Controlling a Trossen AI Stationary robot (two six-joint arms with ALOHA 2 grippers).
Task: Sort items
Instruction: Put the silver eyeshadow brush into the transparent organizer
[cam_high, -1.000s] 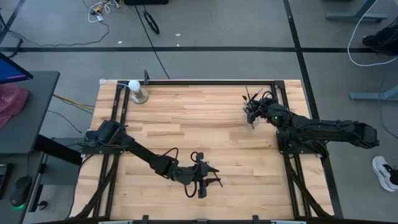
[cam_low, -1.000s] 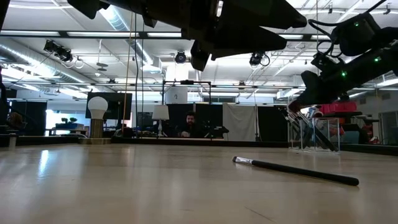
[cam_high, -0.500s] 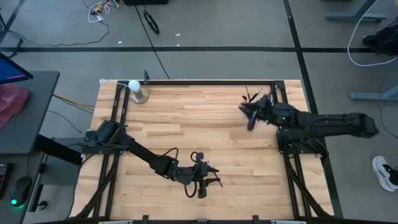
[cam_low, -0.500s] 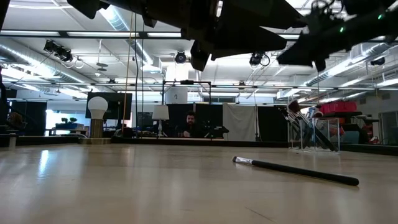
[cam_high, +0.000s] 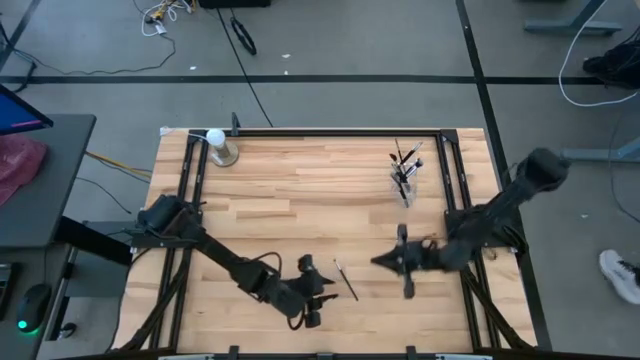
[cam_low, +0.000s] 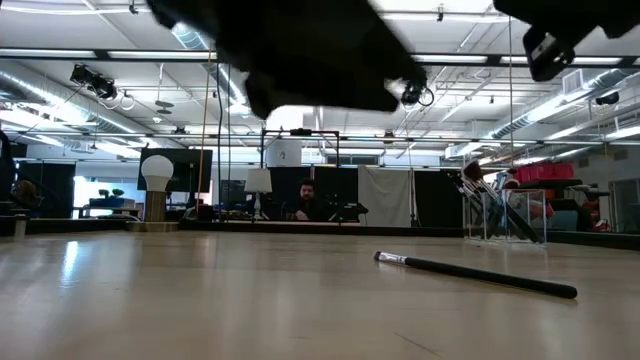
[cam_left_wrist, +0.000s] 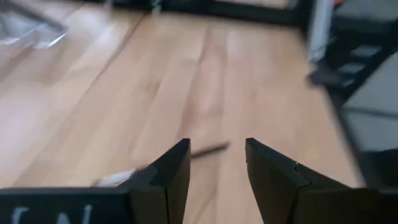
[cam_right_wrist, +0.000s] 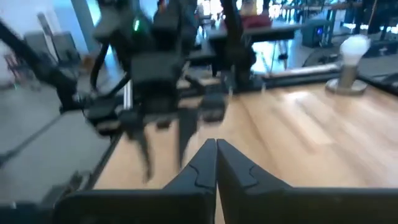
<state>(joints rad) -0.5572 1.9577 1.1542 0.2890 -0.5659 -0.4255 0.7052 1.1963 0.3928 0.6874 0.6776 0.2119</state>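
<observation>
A large open robotics lab: a wooden bench (cam_high: 300, 200) in a black frame stands on grey floor marked with dark tape, cables (cam_high: 240, 35) trailing. Beyond it, exposed ceiling ducts (cam_low: 60, 95), strip lights and a seated person (cam_low: 305, 200).

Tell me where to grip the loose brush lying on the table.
Take the loose brush mid-handle, from straight above, gripper fingers across its length. It lies flat and thin on the table, beside the open left gripper.

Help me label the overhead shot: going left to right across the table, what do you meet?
White ball on its base → left gripper → lone brush → right gripper → clear cup of brushes.
</observation>
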